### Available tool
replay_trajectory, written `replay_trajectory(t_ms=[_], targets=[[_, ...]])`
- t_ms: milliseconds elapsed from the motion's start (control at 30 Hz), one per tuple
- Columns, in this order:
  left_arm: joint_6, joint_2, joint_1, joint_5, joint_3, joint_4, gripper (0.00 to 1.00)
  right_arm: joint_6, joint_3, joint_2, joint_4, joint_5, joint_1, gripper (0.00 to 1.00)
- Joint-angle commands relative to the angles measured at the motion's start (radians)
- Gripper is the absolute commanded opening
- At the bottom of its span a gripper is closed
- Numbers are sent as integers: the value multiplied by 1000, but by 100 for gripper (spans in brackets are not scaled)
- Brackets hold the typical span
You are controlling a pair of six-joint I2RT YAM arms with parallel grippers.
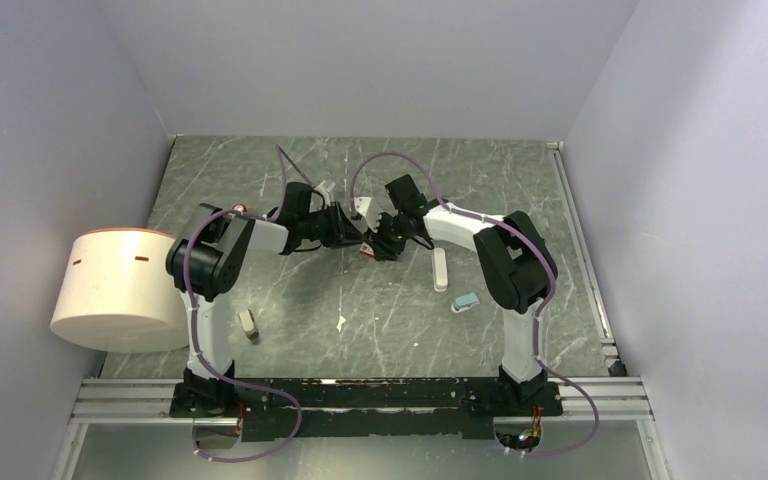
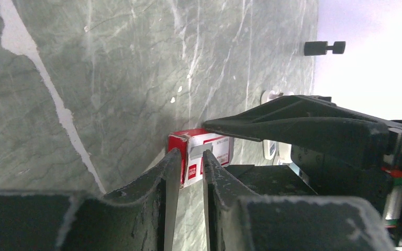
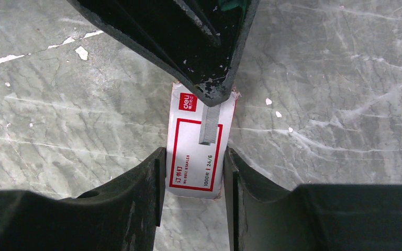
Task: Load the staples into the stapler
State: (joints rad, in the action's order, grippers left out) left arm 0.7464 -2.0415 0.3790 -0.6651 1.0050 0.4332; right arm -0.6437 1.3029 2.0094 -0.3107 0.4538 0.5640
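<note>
The little red-and-white staple box (image 1: 366, 251) lies mid-table between both grippers. My right gripper (image 3: 193, 157) is shut on the box (image 3: 188, 172), its fingers pressed on the two long sides. My left gripper (image 2: 191, 154) is turned on its side, fingers a narrow gap apart, tips at the far end of the box (image 2: 217, 151). I cannot tell whether they pinch it. A grey ribbed patch (image 3: 209, 125) shows on the box top under the left fingertips (image 3: 209, 89); it may be print or a strip. The beige stapler (image 1: 248, 323) lies near left, untouched.
A long white stapler (image 1: 440, 268) and a small light-blue stapler (image 1: 466, 302) lie right of the box. A big white cylinder (image 1: 115, 290) stands at the left edge. Two small white parts sit on the grippers. Walls close in on three sides.
</note>
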Motion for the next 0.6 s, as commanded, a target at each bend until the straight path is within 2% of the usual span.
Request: replay_trajectory(t_ms=[0, 167, 367, 567], targets=[[-49, -14, 12, 29, 4, -25, 28, -4, -16, 43, -28, -23, 14, 41], [-59, -12, 12, 41, 1, -31, 30, -4, -16, 45, -27, -27, 14, 41], [-45, -12, 17, 16, -5, 1, 16, -3, -11, 48, -31, -24, 14, 41], [-49, -27, 20, 3, 1, -3, 18, -2, -12, 48, -26, -18, 17, 41]])
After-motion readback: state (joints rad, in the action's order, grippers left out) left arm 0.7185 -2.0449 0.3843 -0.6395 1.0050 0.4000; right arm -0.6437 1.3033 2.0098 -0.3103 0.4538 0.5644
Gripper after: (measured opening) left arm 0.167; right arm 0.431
